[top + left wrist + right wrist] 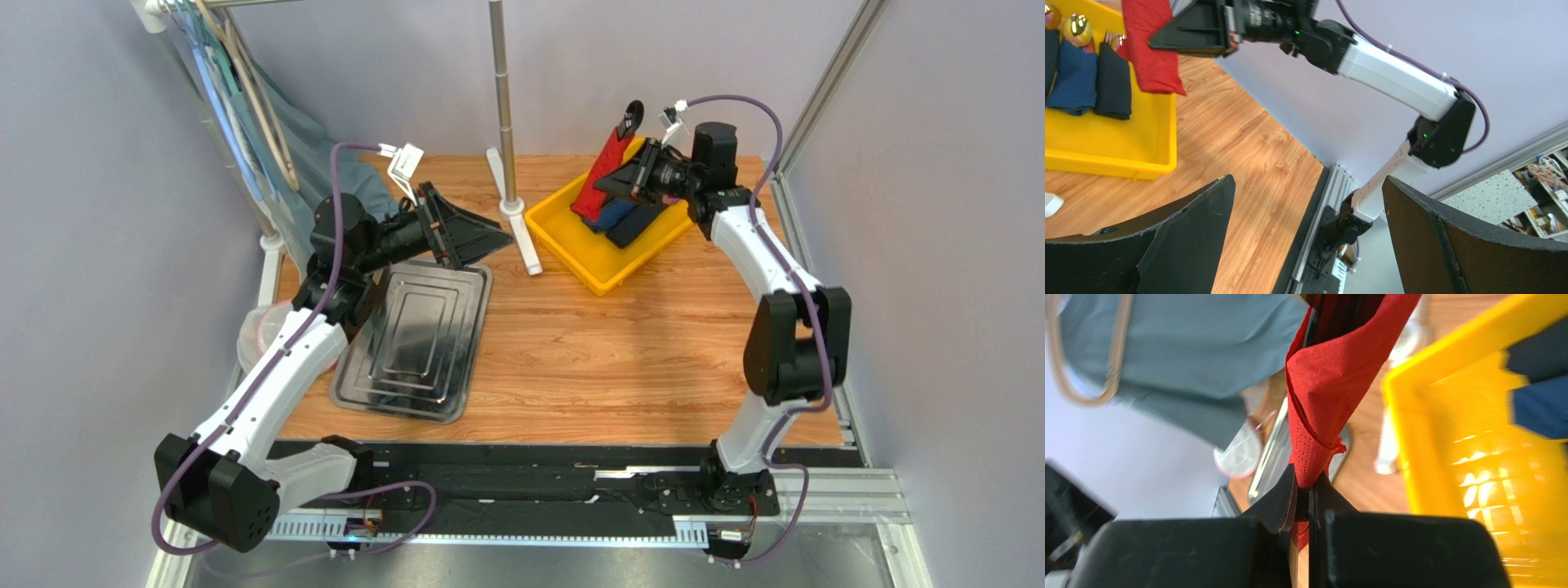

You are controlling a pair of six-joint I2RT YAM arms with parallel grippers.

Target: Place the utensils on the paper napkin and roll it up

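My right gripper (628, 184) is shut on the red paper napkin (606, 165), which is wrapped into a roll and held tilted above the yellow bin (586, 267). A dark utensil end (632, 119) pokes from the top of the roll. In the right wrist view the napkin (1333, 373) is pinched at the fingertips of the right gripper (1304, 478), with dark utensils (1341, 307) inside its folds. My left gripper (497, 237) hangs open and empty over the far end of the steel tray (417, 349). In the left wrist view the left gripper (1309, 180) frames bare table, the metal rail and the base of the right arm.
The yellow bin (1106, 164) holds dark blue and black rolled napkins (1075, 79) with shiny utensil heads (1075, 27). A white-footed metal pole (503, 110) stands between the arms. Grey-blue cloth (276, 116) hangs from a rack at the back left.
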